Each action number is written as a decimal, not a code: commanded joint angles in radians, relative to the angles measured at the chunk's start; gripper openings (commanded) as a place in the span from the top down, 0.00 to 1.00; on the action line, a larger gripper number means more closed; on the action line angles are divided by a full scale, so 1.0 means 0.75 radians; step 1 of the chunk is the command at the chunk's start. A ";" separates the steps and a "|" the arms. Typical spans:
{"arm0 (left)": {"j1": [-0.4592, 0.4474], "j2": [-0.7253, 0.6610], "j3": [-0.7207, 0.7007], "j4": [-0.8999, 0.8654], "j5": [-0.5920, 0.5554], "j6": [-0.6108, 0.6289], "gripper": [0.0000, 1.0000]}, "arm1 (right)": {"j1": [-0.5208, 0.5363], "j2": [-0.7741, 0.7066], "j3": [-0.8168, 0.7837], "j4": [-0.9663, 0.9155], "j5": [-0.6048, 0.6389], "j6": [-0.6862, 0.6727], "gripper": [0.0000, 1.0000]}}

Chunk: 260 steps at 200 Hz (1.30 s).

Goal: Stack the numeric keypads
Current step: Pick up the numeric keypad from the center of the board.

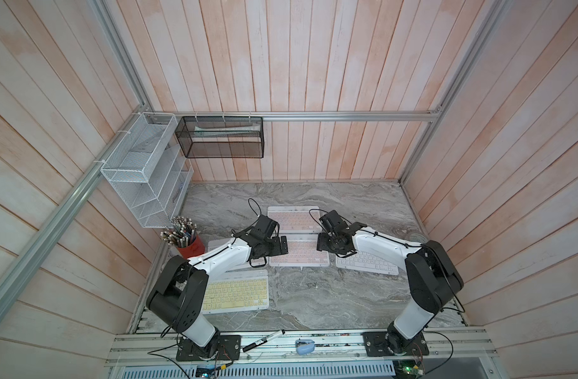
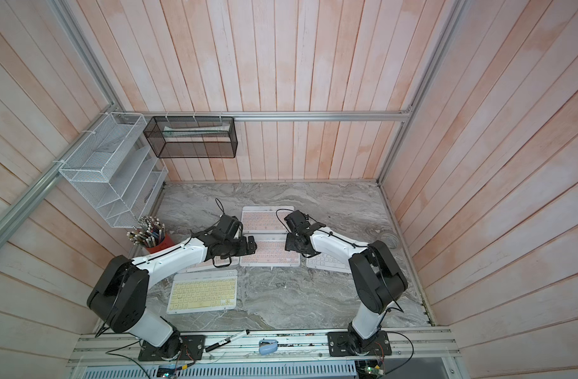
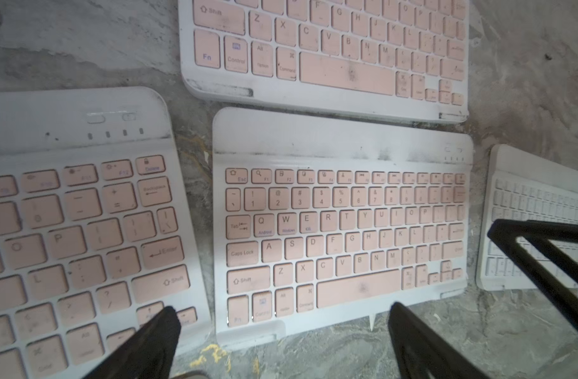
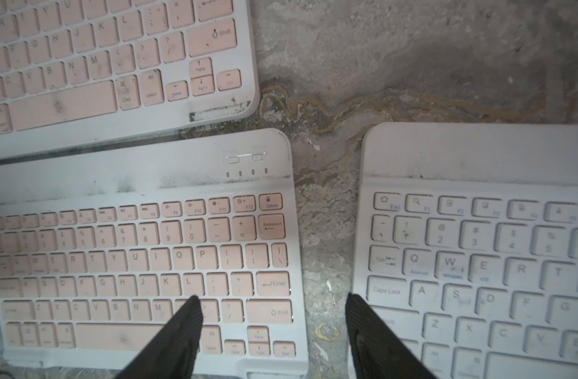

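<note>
Several keyboards lie flat on the marble table. A pink one [image 1: 294, 218] lies farthest back, and a second pink one [image 1: 299, 252] lies just in front of it. A third pink one [image 3: 77, 229] is partly under my left arm. The white-keyed one [image 1: 366, 262] is at the right and the yellow one [image 1: 236, 292] at the front left. My left gripper [image 1: 282, 245] hovers open over the middle pink keyboard's [image 3: 343, 226] left end, holding nothing. My right gripper [image 1: 322, 244] is open over that keyboard's [image 4: 143, 262] right end, next to the white one [image 4: 478, 256].
A red cup of pencils [image 1: 189, 244] stands at the left table edge. A white wire rack [image 1: 143, 170] and a black mesh basket [image 1: 220, 137] hang on the walls. A marker [image 1: 263, 340] and a blue object [image 1: 304, 346] lie on the front rail.
</note>
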 commanded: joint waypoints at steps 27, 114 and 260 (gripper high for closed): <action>-0.027 0.137 0.133 -0.001 -0.086 0.009 0.00 | -0.061 0.036 0.007 0.019 -0.074 0.039 0.30; -0.044 0.317 0.322 -0.168 -0.249 0.024 0.00 | -0.068 0.106 0.041 0.042 -0.112 0.031 0.30; -0.065 0.409 0.369 -0.171 -0.224 0.015 0.00 | -0.076 0.141 0.030 0.080 -0.117 0.019 0.30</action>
